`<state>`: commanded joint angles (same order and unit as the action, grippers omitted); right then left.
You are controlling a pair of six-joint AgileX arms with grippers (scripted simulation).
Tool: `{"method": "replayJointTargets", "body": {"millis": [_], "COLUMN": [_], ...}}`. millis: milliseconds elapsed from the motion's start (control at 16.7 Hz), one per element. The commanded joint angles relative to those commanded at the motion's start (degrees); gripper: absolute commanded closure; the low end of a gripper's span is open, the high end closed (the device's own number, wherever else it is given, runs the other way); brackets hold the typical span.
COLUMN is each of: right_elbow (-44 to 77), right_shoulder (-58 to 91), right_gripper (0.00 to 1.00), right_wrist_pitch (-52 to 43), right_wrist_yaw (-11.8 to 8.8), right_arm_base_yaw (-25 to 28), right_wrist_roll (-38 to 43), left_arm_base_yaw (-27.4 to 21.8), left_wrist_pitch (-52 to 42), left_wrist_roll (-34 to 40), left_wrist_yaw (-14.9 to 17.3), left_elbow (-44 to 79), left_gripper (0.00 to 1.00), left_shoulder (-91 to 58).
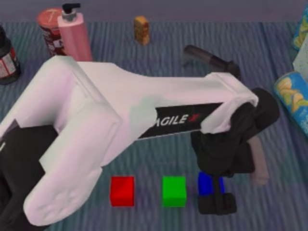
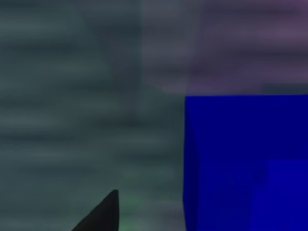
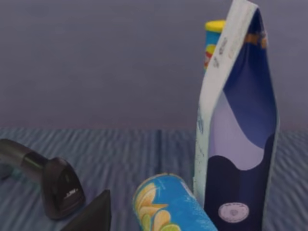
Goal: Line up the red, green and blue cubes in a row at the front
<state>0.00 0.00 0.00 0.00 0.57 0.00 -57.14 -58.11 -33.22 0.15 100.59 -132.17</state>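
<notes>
Three cubes stand in a row near the table's front edge: the red cube (image 1: 122, 190) on the left, the green cube (image 1: 173, 190) in the middle, the blue cube (image 1: 208, 183) on the right. My left arm reaches across the table and its gripper (image 1: 216, 202) hangs over the blue cube, covering its front part. In the left wrist view the blue cube (image 2: 245, 163) fills one side, and a dark fingertip (image 2: 103, 216) stands apart from it with bare table between; the gripper is open. My right gripper is outside the top view; one fingertip (image 3: 94, 216) shows, holding nothing.
Along the back stand a pink pump bottle (image 1: 74, 33), a red can (image 1: 50, 26), a dark bottle (image 1: 7, 57) and an orange-yellow block (image 1: 141, 30). A black scanner (image 1: 211, 60) lies behind the left arm. A blue chips can (image 1: 293, 98) and a bag (image 3: 238, 134) sit at the right.
</notes>
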Motion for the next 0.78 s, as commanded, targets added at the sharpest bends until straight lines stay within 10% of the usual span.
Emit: {"method": "replayJointTargets", "body": {"millis": [780], "right_elbow": [0.0], "right_shoulder": [0.0], "right_gripper": [0.0], "right_wrist_pitch": [0.0], "right_wrist_yaw": [0.0], "right_arm_base_yaw": [0.0], "right_wrist_roll": [0.0], "left_arm_base_yaw": [1.2], "left_wrist_pitch": [-13.8], "left_wrist_roll": [0.1], "left_wrist_yaw": [0.0], "left_elbow": [10.4], "left_gripper": [0.0], "left_shoulder": [3.4]}}
